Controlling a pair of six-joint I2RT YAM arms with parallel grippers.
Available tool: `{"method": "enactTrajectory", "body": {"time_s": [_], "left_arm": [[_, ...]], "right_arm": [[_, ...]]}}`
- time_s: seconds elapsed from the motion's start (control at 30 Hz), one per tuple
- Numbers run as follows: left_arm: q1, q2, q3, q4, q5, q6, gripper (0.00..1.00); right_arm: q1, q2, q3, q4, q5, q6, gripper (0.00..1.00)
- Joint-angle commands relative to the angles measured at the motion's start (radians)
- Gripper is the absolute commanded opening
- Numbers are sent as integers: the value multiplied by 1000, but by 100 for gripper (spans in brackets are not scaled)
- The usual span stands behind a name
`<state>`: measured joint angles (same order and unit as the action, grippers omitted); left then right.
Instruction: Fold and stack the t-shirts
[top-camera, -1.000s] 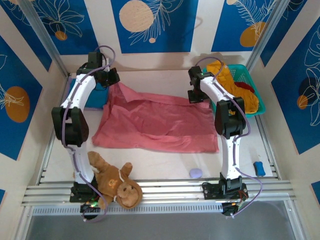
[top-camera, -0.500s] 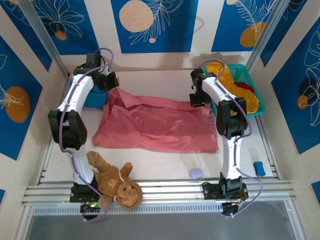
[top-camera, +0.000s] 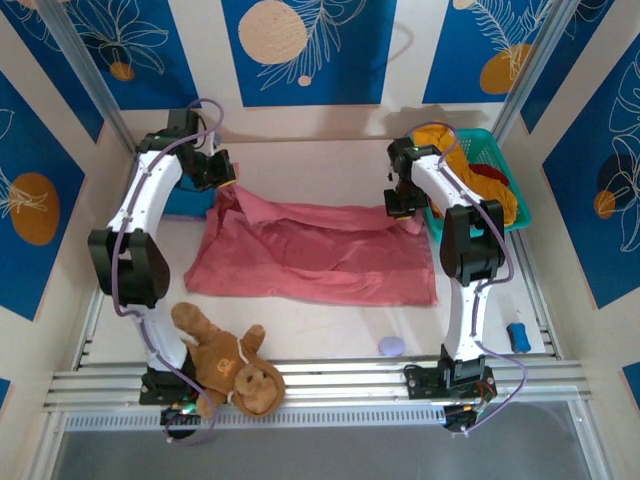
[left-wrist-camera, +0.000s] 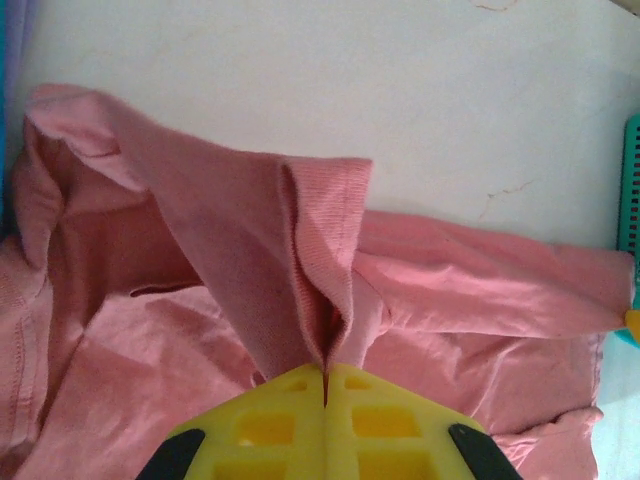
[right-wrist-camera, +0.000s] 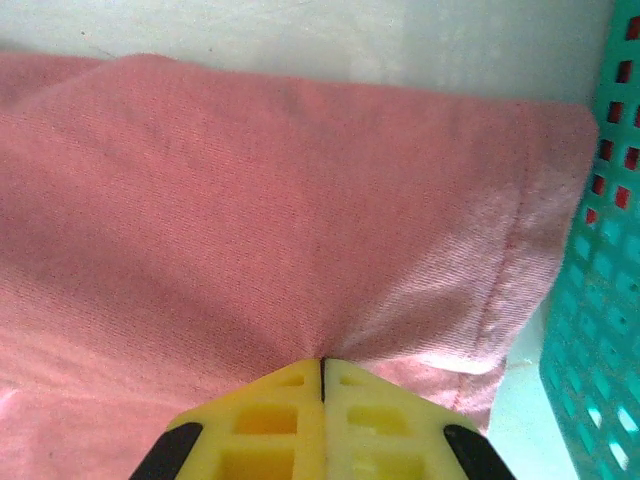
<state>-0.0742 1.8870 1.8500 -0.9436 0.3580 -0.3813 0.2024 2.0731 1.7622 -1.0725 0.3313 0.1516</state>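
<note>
White arms (top-camera: 148, 195) with black joints, looping purple cables and yellow, grid-moulded fingers (left-wrist-camera: 230, 455) with black corners

At 6 o'clock the left end effector (left-wrist-camera: 325, 378) shows its two yellow fingers (left-wrist-camera: 265, 425) pressed flat together, with only a thin dark seam between them. A pinch of the salmon-pink t-shirt (left-wrist-camera: 180, 310) is caught at their tips. From that pinch a ribbed band of the cloth runs up toward 12 o'clock and folds over into a raised ridge that slopes off toward 10 o'clock. The rest of the shirt lies rumpled from 9 o'clock across to 3 o'clock, one long fold reaching the right edge. Bare pale counter (left-wrist-camera: 420, 90) spans the upper part from 11 to 2 o'clock. A sliver of the teal mesh basket (left-wrist-camera: 634, 180) stands at 3 o'clock, just beside the cloth's far end.
</note>
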Motion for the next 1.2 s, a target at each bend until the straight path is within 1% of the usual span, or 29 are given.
{"method": "enactTrajectory", "body": {"time_s": [0.0,0.13,0.27,0.37,0.5,0.7,0.73,0.8,0.9,0.93,1.03,1.1,1.13,1.17], "left_arm": [[2,-50,-6,-48,-12,32,0],[1,-89,-27,-59,-15,28,0],[-1,-146,-93,-32,-6,12,0],[-2,-177,-134,-30,-10,14,0],[-3,-210,-175,-29,-25,17,0],[-3,-229,-202,-38,-21,22,0],[-3,-236,-213,-37,-26,22,0],[-2,-249,-236,-37,-27,24,0],[-3,-261,-270,-44,-28,37,0],[-3,-266,-280,-49,-30,43,0],[-2,-276,-311,-72,-65,70,0],[0,-284,-326,-88,-79,81,0],[-1,-287,-336,-90,-81,83,0],[-1,-292,-347,-88,-80,85,0]], "right_arm": [[-1,-46,-23,-48,-18,19,0],[4,-81,-58,-52,2,24,0],[4,-110,-99,-66,20,35,0],[8,-139,-138,-56,11,39,0],[17,-174,-170,-37,37,16,0],[23,-182,-148,-93,51,2,0],[28,-182,-150,-104,57,-3,0],[41,-177,-154,-132,115,6,0],[46,-167,-169,-151,140,13,0],[51,-160,-166,-159,126,16,0],[87,-144,-165,-142,-18,15,0],[107,-140,-157,-145,-103,37,7],[110,-148,-158,-138,-136,48,12],[109,-160,-164,-130,-165,66,19]]}}
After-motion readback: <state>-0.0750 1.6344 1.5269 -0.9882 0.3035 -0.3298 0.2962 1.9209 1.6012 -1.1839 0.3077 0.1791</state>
